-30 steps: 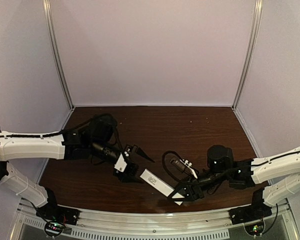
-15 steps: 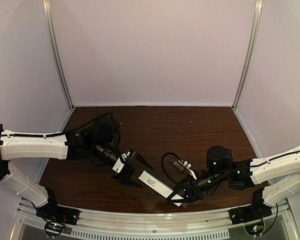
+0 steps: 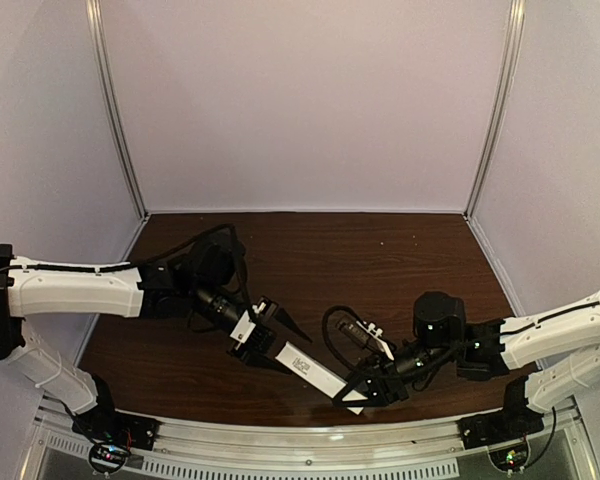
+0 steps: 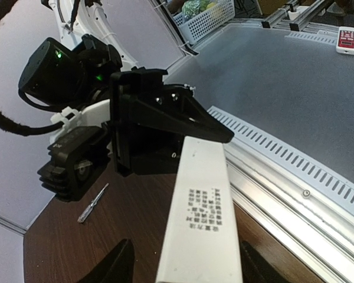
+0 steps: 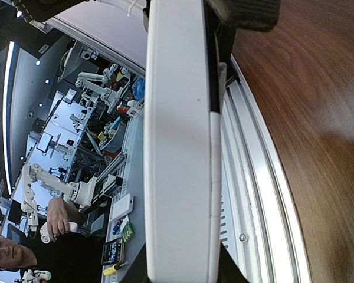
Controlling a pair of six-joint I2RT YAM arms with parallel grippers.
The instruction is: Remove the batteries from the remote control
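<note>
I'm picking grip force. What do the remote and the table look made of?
The remote looks like white plastic, smooth and matte, with printed black text. The table looks like dark wood or wood-look laminate, slightly glossy: grain streaks and soft reflections show.

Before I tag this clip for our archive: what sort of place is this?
Probably a robotics lab test cell: a dark brown wooden tabletop boxed by plain lilac wall panels on aluminium posts, with other white robot arms beyond.
</note>
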